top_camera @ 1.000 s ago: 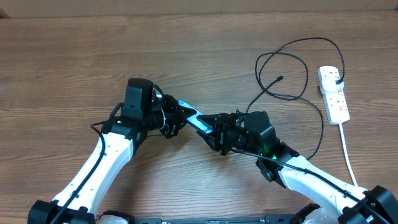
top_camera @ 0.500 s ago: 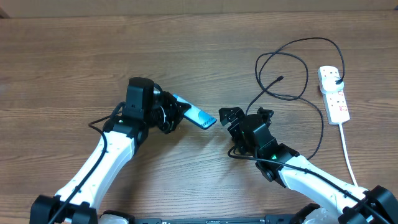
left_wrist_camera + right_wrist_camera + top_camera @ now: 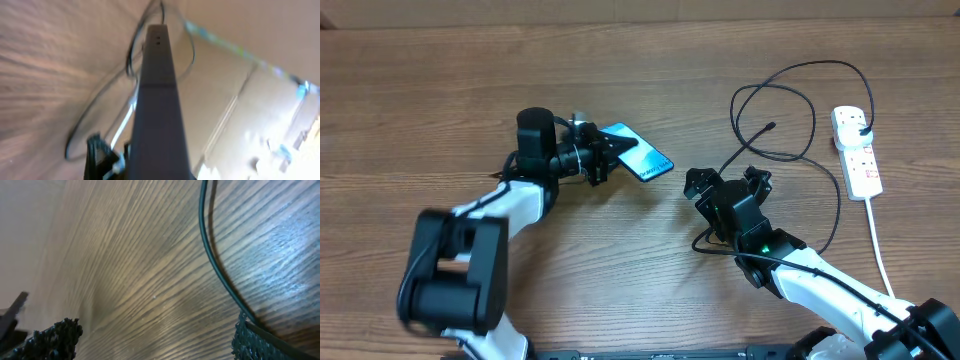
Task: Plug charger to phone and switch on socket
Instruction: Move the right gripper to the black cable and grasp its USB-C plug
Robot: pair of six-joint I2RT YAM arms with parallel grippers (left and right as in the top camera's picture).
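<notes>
The phone [image 3: 638, 156], teal screen up, is held at one end above the table by my left gripper [image 3: 605, 155], which is shut on it. In the left wrist view the phone [image 3: 159, 100] shows edge-on as a dark bar, blurred. My right gripper [image 3: 726, 181] stands open and holds nothing, to the right of the phone and apart from it. The charger [image 3: 790, 110] loops on the table, its connector tip [image 3: 772, 126] lying free and its plug in the socket [image 3: 860, 165] at the far right. A stretch of the charger [image 3: 210, 255] runs past the open right gripper [image 3: 150, 340].
The socket's white lead [image 3: 880, 240] runs down toward the table's front edge on the right. A cardboard wall [image 3: 620, 10] borders the back of the table. A joint of the left arm is blurred at the front left.
The right gripper let go of the phone, opened wide and drew back to the right. The left gripper carried the phone back, turning its screen toward the overhead camera.
</notes>
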